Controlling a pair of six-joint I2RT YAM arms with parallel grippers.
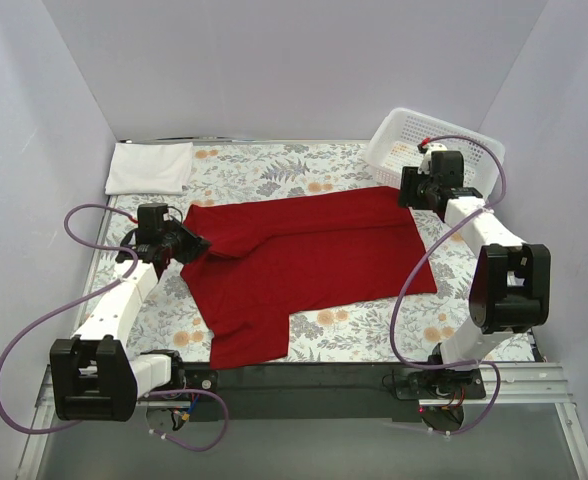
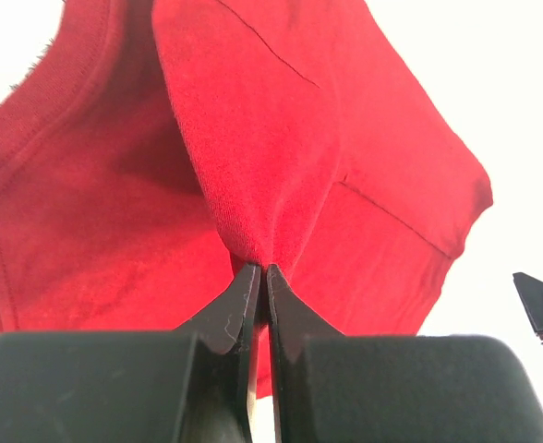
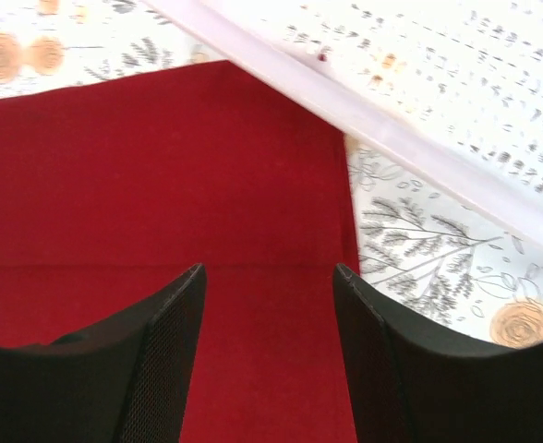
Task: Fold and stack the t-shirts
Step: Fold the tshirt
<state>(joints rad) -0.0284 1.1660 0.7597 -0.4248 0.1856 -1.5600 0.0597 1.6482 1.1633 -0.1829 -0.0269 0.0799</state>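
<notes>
Pinching red shirt [image 1: 314,262] edge: left pincer [image 2: 260,271]; right pincer [image 3: 270,270] spread.

T-shirts: two. One red t-shirt [image 1: 314,260], spread at table centre; one white t-shirt [image 1: 150,166], folded rectangle, 10 o'clock corner.
Basket [image 1: 399,135]: one, white mesh, 2 o'clock corner.
Arms: two. Left arm [image 1: 114,310] at 8 o'clock, right arm [image 1: 494,270] at 4 o'clock.
Grippers: two. Left gripper [image 2: 260,269], right gripper [image 3: 270,269]; two fingers [image 3: 161,351] each, four in all.
Purple cables [image 1: 397,312]: two, one per arm.
Floral tablecloth [image 1: 304,165]: one.
</notes>
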